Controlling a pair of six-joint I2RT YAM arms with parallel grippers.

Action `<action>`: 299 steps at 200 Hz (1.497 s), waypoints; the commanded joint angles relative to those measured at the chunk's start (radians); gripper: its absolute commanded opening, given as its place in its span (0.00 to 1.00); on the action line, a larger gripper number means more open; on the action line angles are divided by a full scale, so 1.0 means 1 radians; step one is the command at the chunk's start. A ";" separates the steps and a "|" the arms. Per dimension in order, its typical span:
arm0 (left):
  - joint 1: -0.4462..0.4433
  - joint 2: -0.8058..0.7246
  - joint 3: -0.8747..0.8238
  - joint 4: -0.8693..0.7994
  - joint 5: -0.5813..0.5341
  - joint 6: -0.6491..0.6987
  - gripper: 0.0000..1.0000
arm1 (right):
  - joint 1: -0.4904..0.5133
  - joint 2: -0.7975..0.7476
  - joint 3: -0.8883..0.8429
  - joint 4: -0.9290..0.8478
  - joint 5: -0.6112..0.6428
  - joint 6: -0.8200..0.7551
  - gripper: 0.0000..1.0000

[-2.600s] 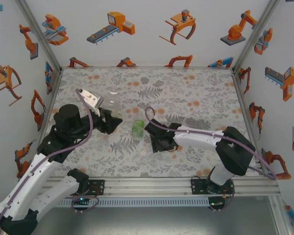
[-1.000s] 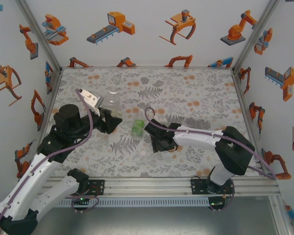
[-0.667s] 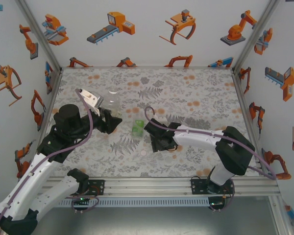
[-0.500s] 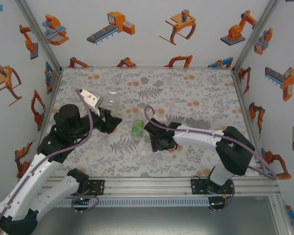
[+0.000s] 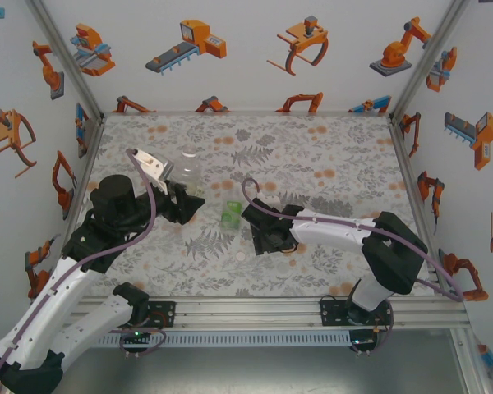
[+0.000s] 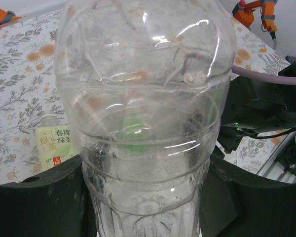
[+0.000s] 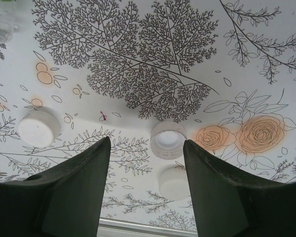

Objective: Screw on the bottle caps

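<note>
My left gripper (image 6: 148,197) is shut on the nearly plain clear bottle (image 6: 145,98), whose body looms large in the left wrist view; in the top view that bottle (image 5: 189,168) stands at the table's left-middle with the left gripper (image 5: 186,203) at it. The bright green-label bottle (image 5: 230,213) stands between the two arms. A pale yellow-green-label bottle (image 6: 52,143) lies behind the clear one. My right gripper (image 7: 147,143) hangs open over three white bottle caps: one upturned (image 7: 167,139) just past the right fingertip, one (image 7: 173,181) nearer, one (image 7: 38,127) off to the left.
The floral table cover (image 5: 312,156) spreads to the back and right. The metal rail (image 5: 246,310) marks the near edge, close behind the caps. Printed walls enclose the other three sides.
The right gripper has stayed in place over the caps. The left arm and its bottle hold still.
</note>
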 commanded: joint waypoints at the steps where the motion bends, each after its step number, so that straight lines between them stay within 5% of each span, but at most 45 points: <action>1: -0.001 -0.012 -0.004 0.021 -0.006 -0.009 0.01 | -0.002 0.011 0.014 -0.027 0.025 -0.004 0.57; 299: -0.002 -0.008 0.004 0.026 -0.007 -0.009 0.01 | -0.019 -0.065 -0.023 -0.006 0.026 0.021 0.54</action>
